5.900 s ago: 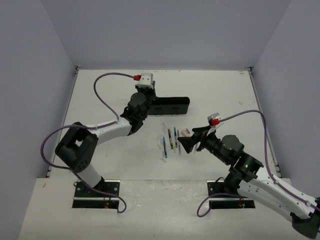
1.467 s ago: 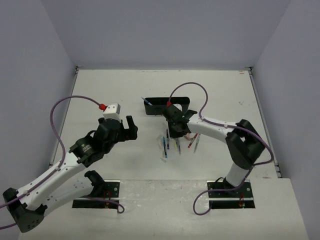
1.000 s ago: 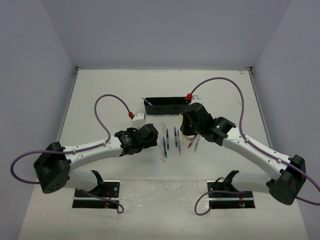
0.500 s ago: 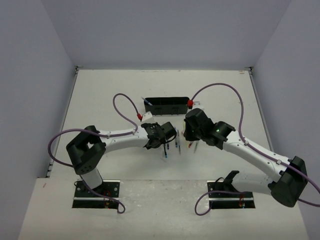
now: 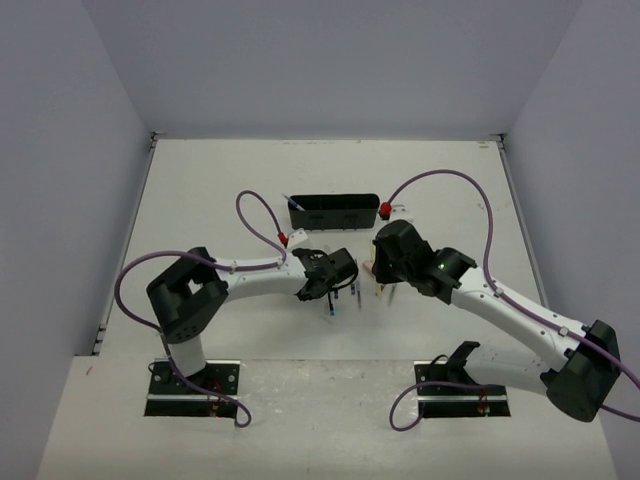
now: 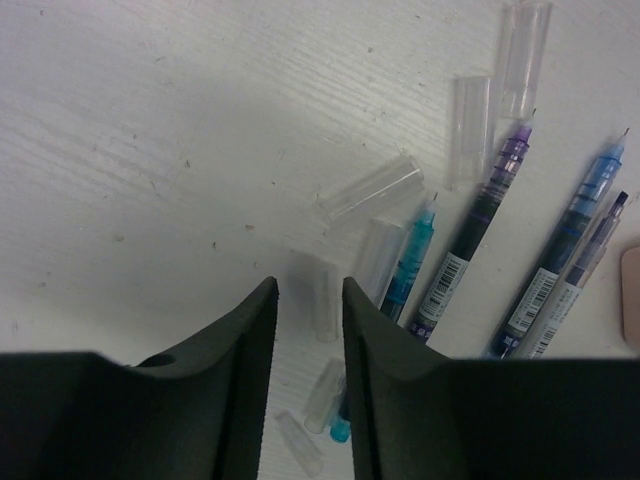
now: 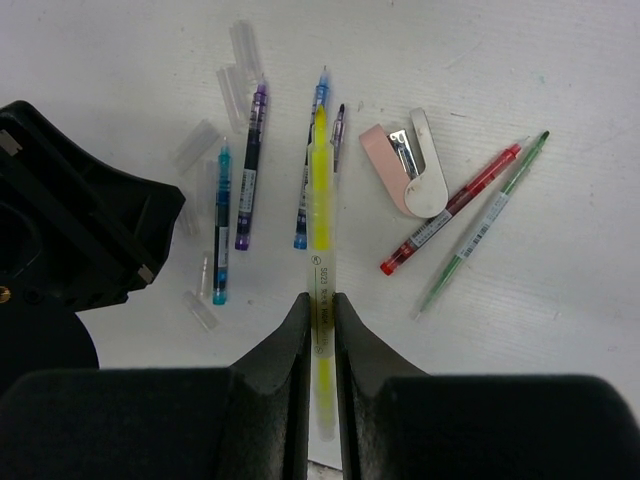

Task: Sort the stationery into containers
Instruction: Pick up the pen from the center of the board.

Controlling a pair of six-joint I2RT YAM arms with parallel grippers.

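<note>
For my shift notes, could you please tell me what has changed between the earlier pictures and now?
The left gripper left the black tray, swung back, then reached right to the loose pens. Its open jaws now straddle a clear cap. The right gripper moved in over the pens and shut on the yellow pen, which earlier lay in the row. The tray stayed put.

2 white-and-black arms [image 5: 250, 273], purple cables [image 5: 440, 173], red connectors [image 5: 385, 209], black base plates [image 5: 195, 385]
</note>
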